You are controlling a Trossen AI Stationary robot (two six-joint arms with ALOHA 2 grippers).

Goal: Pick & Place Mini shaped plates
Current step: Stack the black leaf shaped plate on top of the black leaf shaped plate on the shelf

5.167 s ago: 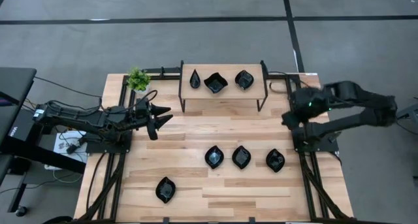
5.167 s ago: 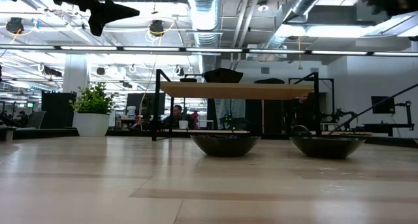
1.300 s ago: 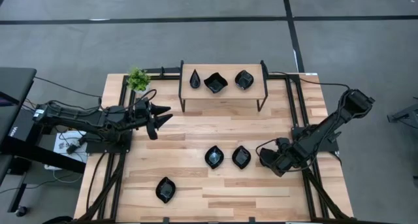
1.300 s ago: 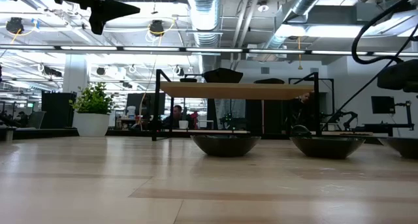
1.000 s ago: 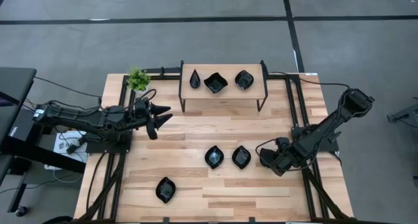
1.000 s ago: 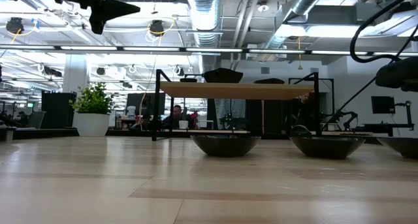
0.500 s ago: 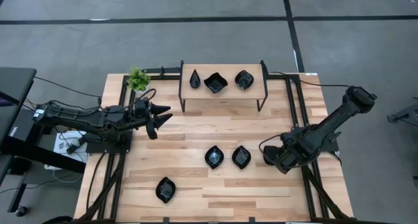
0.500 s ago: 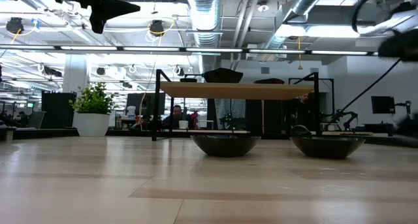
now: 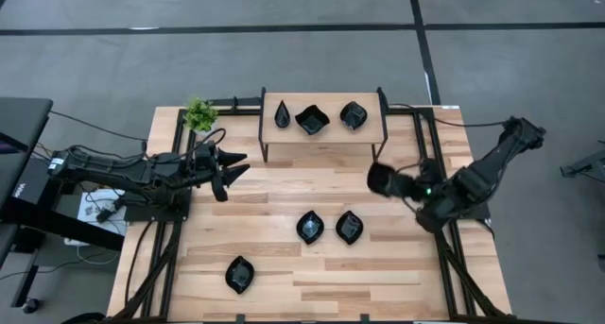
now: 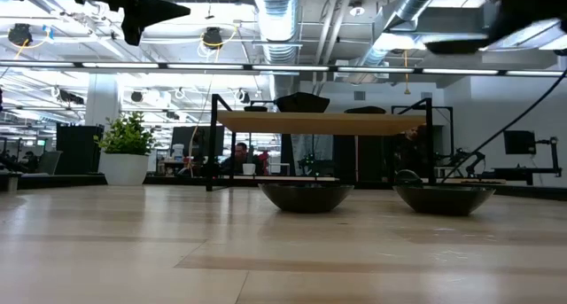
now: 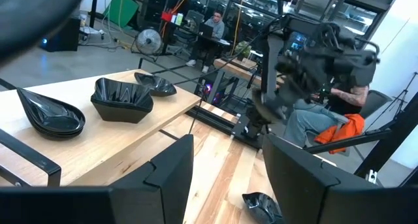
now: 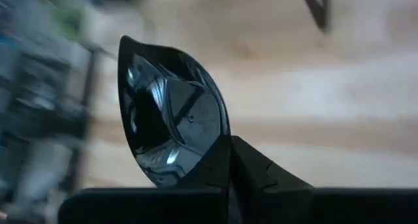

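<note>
Your right gripper point(image 9: 386, 180) is raised above the slatted wooden table point(image 9: 284, 187), just in front of the shelf's right end, pinching a glossy black leaf-shaped plate point(image 12: 173, 123) by its edge. In the right wrist view the plate stands on edge, pointed tip away from the fingers, its faceted bowl mirroring the room.

The shelf point(image 9: 369, 127) is a pale wooden board on a thin black metal frame. It carries three plates: a narrow teardrop point(image 9: 282, 115) at the left, a wavy-edged square point(image 9: 312, 120) in the middle, and a leaf-like oval point(image 9: 354, 114) at the right. The left wrist view shows the teardrop sitting on another of the same shape.

On the table in front of the shelf, two more leaf plates point(image 9: 310, 227) and point(image 9: 349, 228) lie side by side, close but apart. A fifth point(image 9: 239, 274) lies alone, well apart, toward the front left.

Your left gripper point(image 9: 230, 168) hovers at the table's left edge, its pointed dark fingers spread and holding nothing, near the small green plant point(image 9: 198, 113) in the back left corner.
</note>
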